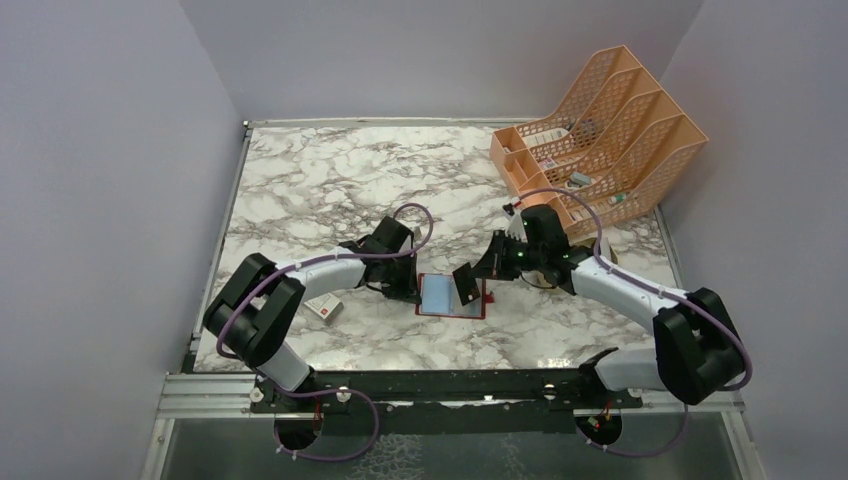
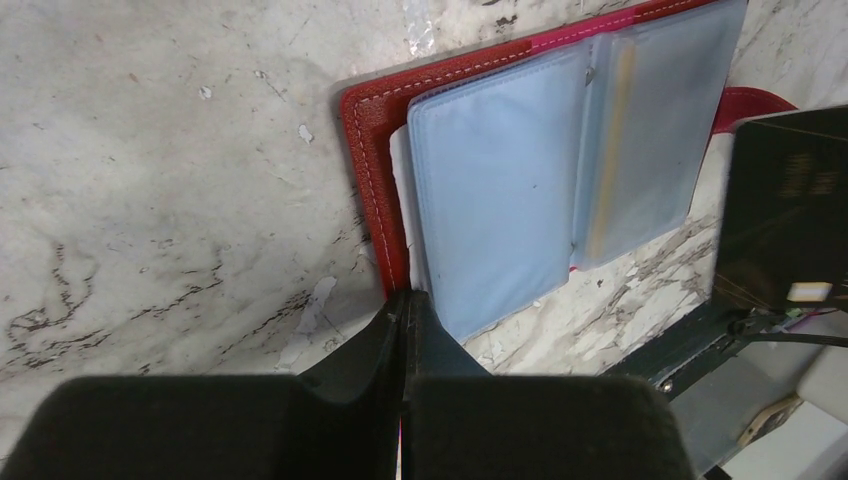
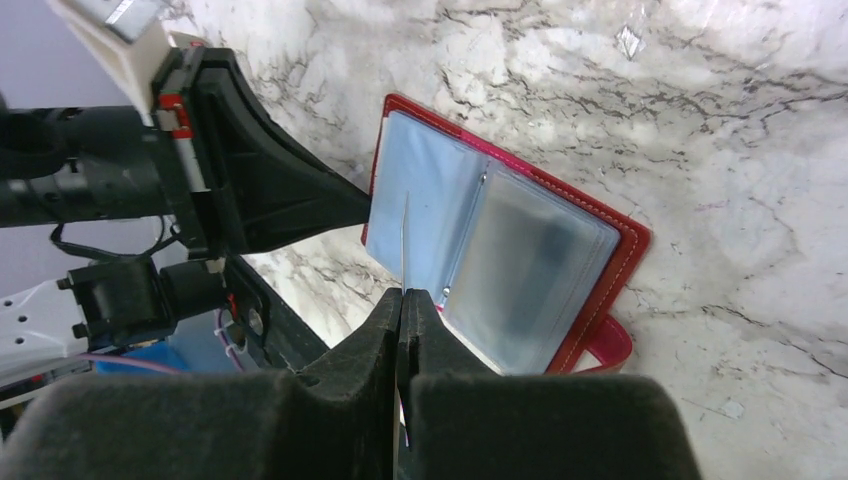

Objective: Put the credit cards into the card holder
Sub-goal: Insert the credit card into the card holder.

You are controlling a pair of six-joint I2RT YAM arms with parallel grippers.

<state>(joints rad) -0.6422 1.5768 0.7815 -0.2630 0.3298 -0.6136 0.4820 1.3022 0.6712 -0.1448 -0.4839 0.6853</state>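
1. Top external: red wallet [image 1: 440,296] open flat on marble table [image 1: 330,190], between the two arms, clear sleeves facing up.
2. Left gripper [image 2: 404,306]: fingers pressed together, the wallet's red edge between them. Tip touching the wallet's red border at a corner, right beside the sleeves.
3. Right gripper [image 3: 403,298]: clamped on thin card [image 3: 405,240], seen edge-on, standing upright over the sleeve page nearer the right gripper. Colour black.
4. Yellowish reflection on one sleeve close to the spine, inside the wallet.
5. Snap tab [image 3: 608,345] sticking out past the wallet's edge, on the table.
6. White box [image 1: 322,308] with red mark beside left arm, apart from wallet. Orange file rack [image 1: 600,130] at far right corner, well apart.
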